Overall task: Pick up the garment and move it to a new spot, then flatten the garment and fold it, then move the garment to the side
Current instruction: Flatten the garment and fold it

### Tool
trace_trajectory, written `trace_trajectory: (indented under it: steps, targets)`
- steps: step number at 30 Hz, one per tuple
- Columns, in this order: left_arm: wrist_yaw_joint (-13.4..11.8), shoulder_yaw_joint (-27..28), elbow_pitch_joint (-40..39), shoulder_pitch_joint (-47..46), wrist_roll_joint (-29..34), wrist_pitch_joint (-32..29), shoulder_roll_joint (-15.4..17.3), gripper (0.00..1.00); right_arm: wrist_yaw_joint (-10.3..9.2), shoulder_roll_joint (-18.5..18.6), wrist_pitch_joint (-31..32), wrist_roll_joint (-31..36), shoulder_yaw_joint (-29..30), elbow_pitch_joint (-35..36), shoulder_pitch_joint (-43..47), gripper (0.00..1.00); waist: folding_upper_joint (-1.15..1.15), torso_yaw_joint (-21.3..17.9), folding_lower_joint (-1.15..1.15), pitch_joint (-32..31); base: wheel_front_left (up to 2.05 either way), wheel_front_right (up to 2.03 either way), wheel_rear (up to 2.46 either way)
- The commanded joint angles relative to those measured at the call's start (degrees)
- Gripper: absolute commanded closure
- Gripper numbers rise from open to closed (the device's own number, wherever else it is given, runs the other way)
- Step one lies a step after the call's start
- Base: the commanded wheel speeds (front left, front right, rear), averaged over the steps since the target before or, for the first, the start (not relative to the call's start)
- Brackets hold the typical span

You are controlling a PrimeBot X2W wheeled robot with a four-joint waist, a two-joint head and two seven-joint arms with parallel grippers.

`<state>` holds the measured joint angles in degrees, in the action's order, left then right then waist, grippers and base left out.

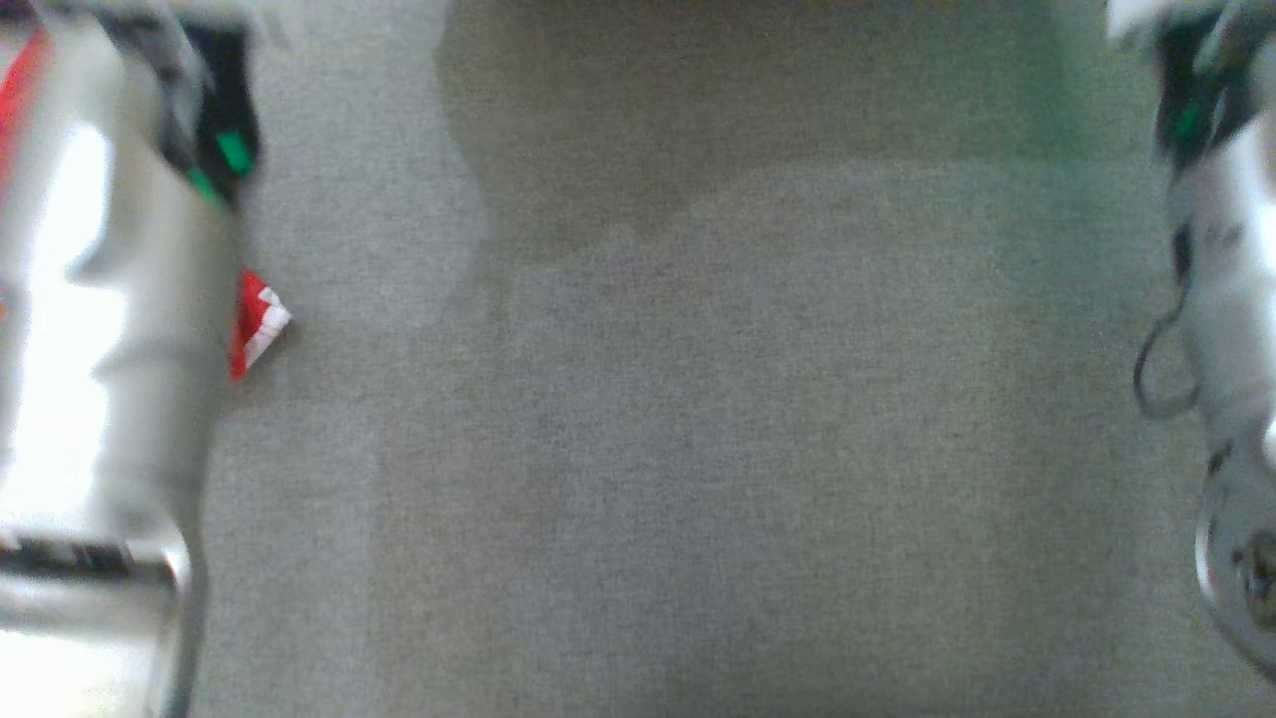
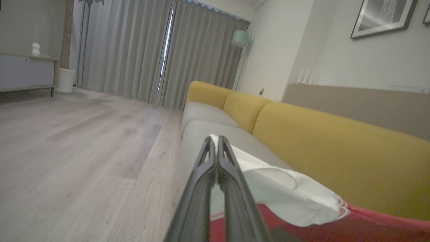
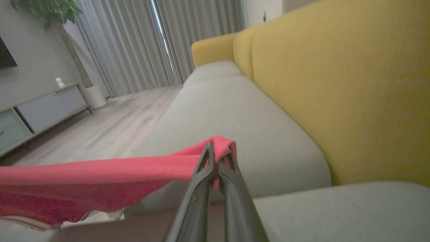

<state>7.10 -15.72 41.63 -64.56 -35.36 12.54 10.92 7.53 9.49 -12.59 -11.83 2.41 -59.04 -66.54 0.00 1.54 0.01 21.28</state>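
Left gripper (image 2: 215, 143) first: in its wrist view the two long dark fingers are pressed flat together, and the white edge of the red and white fabric garment (image 2: 285, 191) comes right up to the tips, so it reads as a pinch on the cloth. From there the white fabric spills away toward four o'clock, with the red part running off at five o'clock along the bottom edge. Over to the right gripper (image 3: 215, 151): fingers clamped tight on a folded red corner, and the garment (image 3: 84, 181) stretches out taut from that pinch toward nine o'clock, lifted clear of the seat below, with a strip of white showing under it at eight o'clock. Both wrist views have the yellow-backed sofa with pale grey seat cushions (image 3: 242, 111) running away toward twelve o'clock, the yellow backrest at three o'clock. The light wooden floor (image 2: 84, 151) lies at nine o'clock of the left gripper, long grey curtains (image 2: 134, 50) at eleven. The head view is blurred: the pale left forearm (image 1: 110, 299) sits at nine o'clock, the pale right forearm (image 1: 1231, 299) at three, grey seat fabric between them, and a small red and white tip of the garment (image 1: 257, 321) peeks out just beside the left forearm.
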Motion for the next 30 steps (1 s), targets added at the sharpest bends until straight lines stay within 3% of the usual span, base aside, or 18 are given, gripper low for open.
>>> trace_trajectory:
  steps: [1, 11, 22, 30]
  targets:
    - [0.2, 0.5, -1.3, 1.5, -0.5, 0.9, 2.5, 1.00, -0.04, 0.2, 0.1, -0.5, -1.2, 0.3, 0.8, 1.00, 0.00, 0.4, -0.01, -1.1, 0.00, 0.00, 0.00]
    - [0.4, -7.6, -5.8, 23.5, -2.6, 1.6, 5.1, 1.00, -0.04, 3.6, 8.6, -7.2, -13.0, -4.2, 13.0, 1.00, 0.00, 0.9, -0.01, -8.4, 0.00, 0.00, 0.00]
    - [-1.1, -10.5, -15.9, 38.0, -3.2, -1.1, 9.1, 1.00, -0.04, 11.7, 19.1, -18.5, -27.7, 5.0, 24.0, 1.00, 0.00, 0.4, -0.01, -14.9, 0.00, 0.00, 0.00]
    - [-5.3, -12.1, -28.3, 50.2, -3.9, -5.2, 11.8, 1.00, -0.04, 19.0, 25.5, -27.8, -33.4, 13.2, 31.7, 1.00, 0.00, -0.3, -0.01, -19.3, 0.00, 0.00, 0.00]
